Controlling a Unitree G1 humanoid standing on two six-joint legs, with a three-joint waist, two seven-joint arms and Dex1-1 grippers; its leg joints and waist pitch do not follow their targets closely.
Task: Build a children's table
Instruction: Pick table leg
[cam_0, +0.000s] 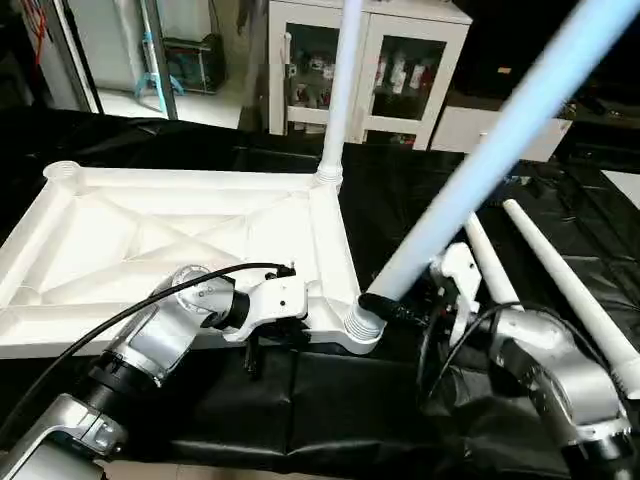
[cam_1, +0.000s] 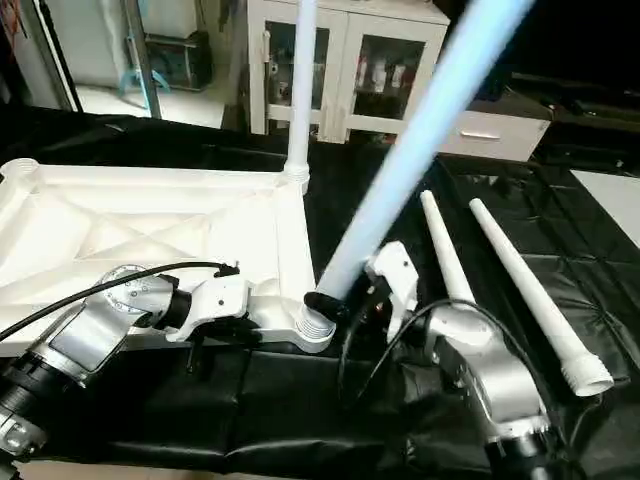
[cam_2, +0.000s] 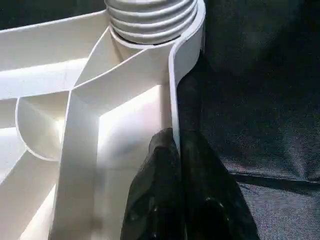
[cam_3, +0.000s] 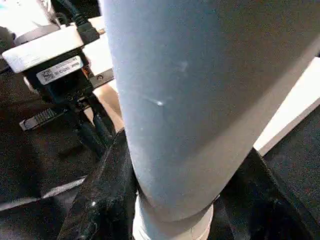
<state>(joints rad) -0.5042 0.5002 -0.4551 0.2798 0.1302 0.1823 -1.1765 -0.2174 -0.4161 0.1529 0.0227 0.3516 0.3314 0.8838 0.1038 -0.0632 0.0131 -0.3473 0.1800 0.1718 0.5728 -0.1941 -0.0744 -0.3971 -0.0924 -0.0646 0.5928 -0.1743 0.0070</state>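
Two legs lie loose on the black sheet to the right of the top, side by side, narrow ends pointing away, threaded ends toward the robot. The top rests underside up, its long axis running left to right. One leg stands upright in the far right corner socket. A fourth leg sits with its threaded end at the near right socket, tilting up and away to the right. The right pincer clasps this leg just above the threads, fingers on either side. The left pincer is pinched narrow on the top's near rim, beside that socket.
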